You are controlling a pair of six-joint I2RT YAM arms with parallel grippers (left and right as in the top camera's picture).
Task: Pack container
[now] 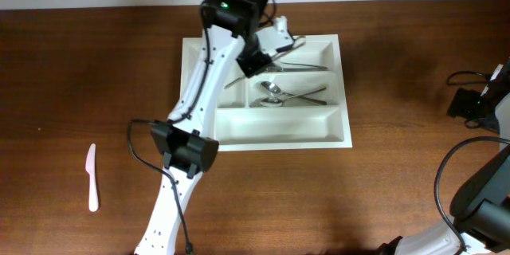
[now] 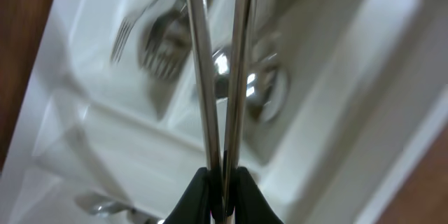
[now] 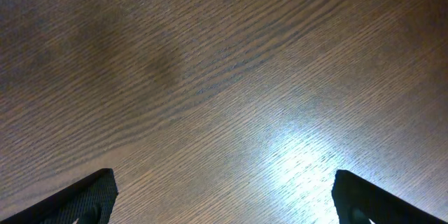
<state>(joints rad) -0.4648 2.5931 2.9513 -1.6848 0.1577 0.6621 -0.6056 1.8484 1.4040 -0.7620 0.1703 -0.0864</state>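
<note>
The white cutlery tray (image 1: 279, 131) lies at the table's middle; in the left wrist view (image 2: 364, 77) it fills the frame. My left gripper (image 1: 256, 65) hangs over the tray's upper compartments. In the left wrist view it (image 2: 222, 182) is shut on two thin metal cutlery handles (image 2: 218, 70) that point away from the camera over the tray. A fork (image 2: 150, 49) and a spoon (image 2: 260, 87) lie blurred below them. More metal cutlery (image 1: 287, 92) lies in the upper and middle long compartments. My right gripper (image 3: 224, 189) is open and empty above bare wood, at the far right in the overhead view (image 1: 470, 102).
A pale pink plastic knife (image 1: 92, 177) lies on the table at the far left. The tray's lowest long compartment (image 1: 279, 123) holds nothing. Black cables (image 1: 458, 167) run along the right edge by the right arm.
</note>
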